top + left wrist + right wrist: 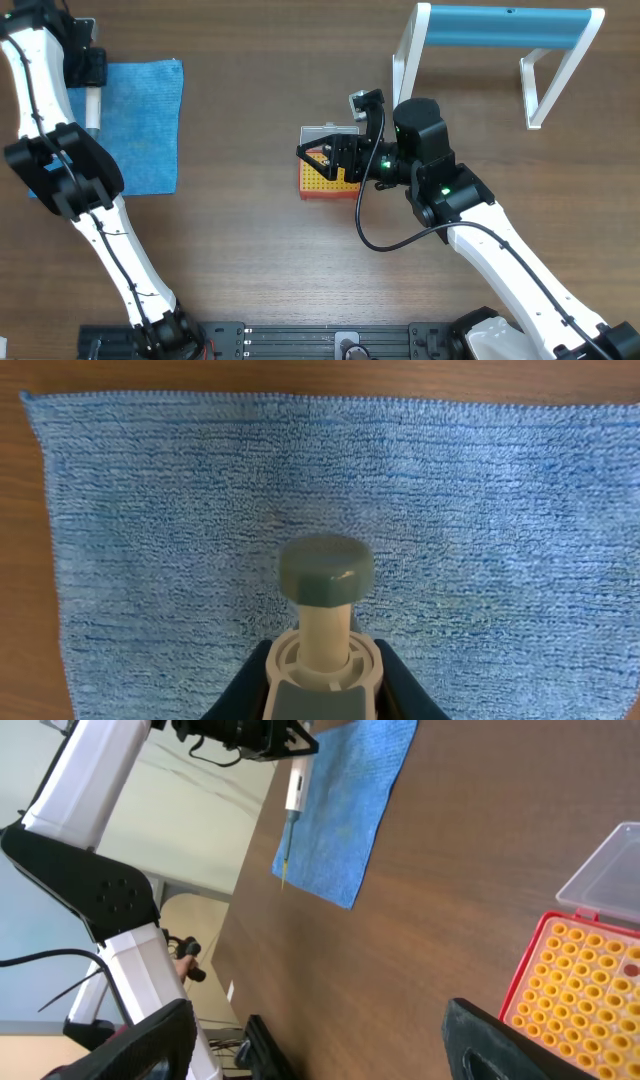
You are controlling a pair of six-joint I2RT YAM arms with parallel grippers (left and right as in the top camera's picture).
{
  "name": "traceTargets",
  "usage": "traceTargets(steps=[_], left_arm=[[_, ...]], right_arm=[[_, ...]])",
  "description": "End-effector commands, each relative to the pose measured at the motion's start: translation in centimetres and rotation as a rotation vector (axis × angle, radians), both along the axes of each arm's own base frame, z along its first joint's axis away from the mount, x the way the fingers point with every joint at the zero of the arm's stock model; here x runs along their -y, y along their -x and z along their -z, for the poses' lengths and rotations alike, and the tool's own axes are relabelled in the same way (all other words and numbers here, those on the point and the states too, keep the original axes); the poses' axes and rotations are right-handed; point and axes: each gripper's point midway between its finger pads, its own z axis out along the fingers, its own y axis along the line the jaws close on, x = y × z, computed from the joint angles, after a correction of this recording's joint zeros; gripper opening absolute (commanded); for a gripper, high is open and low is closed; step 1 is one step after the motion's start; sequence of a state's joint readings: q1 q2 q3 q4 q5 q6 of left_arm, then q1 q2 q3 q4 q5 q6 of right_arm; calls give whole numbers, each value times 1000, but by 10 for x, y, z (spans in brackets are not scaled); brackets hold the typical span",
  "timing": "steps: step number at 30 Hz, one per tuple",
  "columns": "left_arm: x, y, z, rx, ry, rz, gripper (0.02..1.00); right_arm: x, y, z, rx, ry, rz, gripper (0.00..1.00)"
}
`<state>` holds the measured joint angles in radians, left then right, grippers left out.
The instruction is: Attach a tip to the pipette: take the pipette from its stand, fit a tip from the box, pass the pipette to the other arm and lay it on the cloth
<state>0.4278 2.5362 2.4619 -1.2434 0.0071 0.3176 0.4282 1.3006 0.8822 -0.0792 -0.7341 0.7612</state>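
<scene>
Blue cloth [500, 510] directly under pipette [294, 792], tip [285, 860] fitted, clamped in left gripper [89, 66]. Right gripper [330, 1040] spread, empty, well apart from cloth. Handover looks done; 1 step left: lay down.

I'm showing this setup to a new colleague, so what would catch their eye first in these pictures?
Probably the pipette, a yellow tip fitted, held in the left gripper above the blue cloth at the table's left. Next comes the red tip box of yellow tips mid-table, lid open, with the right gripper open close by it.
</scene>
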Motion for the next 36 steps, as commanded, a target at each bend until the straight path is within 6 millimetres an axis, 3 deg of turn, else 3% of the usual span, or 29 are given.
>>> traceTargets(steps=[1,9,18,27,29,32,34,36], left_arm=[[-4,-6,17,-6,-2,14,27],[-3,-8,23,-3,10,16,27],[0,4,43,-66,28,14,27],[1,4,43,-67,31,14,34],[1,4,43,-67,31,14,338],[1,4,43,-66,32,11,505],[1,4,43,-65,31,11,520],[2,3,41,-63,31,11,606]], right_arm=[[17,-13,-24,102,-9,47,812],[23,-18,-28,119,-16,68,816],[24,-19,-28,119,-14,71,822],[25,-21,-28,118,-12,83,829],[27,-22,-28,118,-12,89,829],[28,-23,-28,118,-12,92,829],[28,-23,-28,118,-12,92,829],[28,-23,-28,118,-12,92,829]])
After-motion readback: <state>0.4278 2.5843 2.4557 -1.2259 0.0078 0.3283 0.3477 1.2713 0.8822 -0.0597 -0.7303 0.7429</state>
